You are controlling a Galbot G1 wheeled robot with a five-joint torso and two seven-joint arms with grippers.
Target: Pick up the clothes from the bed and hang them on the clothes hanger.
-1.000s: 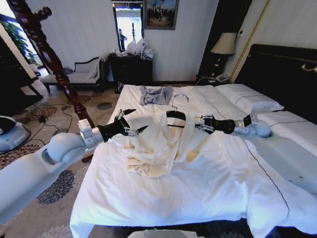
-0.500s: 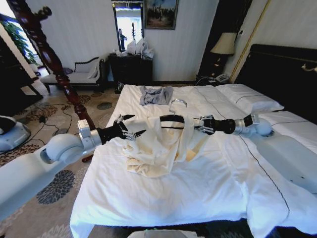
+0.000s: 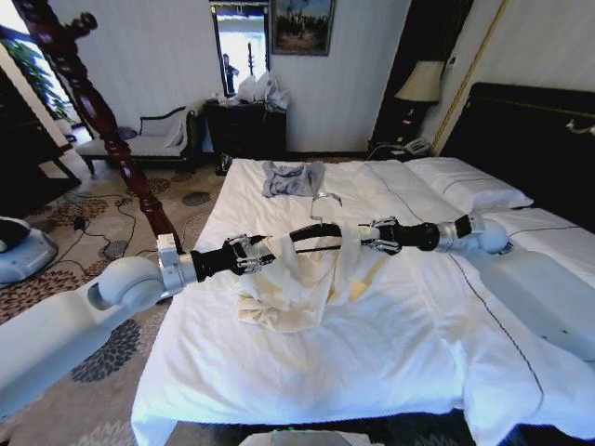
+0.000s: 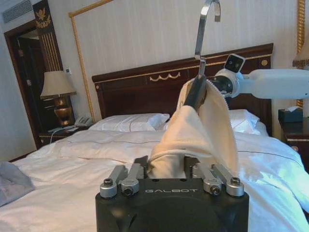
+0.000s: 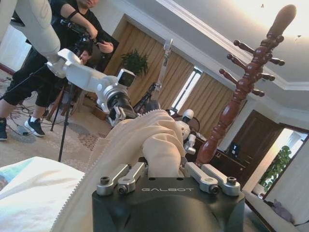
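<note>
The cream clothes (image 3: 296,279) hang over a black clothes hanger (image 3: 321,232) whose silver hook (image 3: 324,200) points up, held a little above the white bed (image 3: 307,372). The lower folds still rest on the sheet. My left gripper (image 3: 257,251) is closing on the clothes at the hanger's left end. The left wrist view shows the fabric (image 4: 190,135) bunched between its fingers (image 4: 128,176), with the hook (image 4: 204,24) above. My right gripper (image 3: 372,236) is shut on the clothes at the right end, and fabric (image 5: 145,140) is pinched between its fingers (image 5: 203,176).
A small grey-blue garment (image 3: 293,178) lies farther up the bed. White pillows (image 3: 465,186) lean on the black headboard (image 3: 530,130) at the right. A dark wooden coat stand (image 3: 93,111) rises left of the bed, over patterned carpet (image 3: 112,344).
My left gripper has moved right, in to the garment's left shoulder, and gone from open to partly shut on it. The hanger and clothes now sit more level.
</note>
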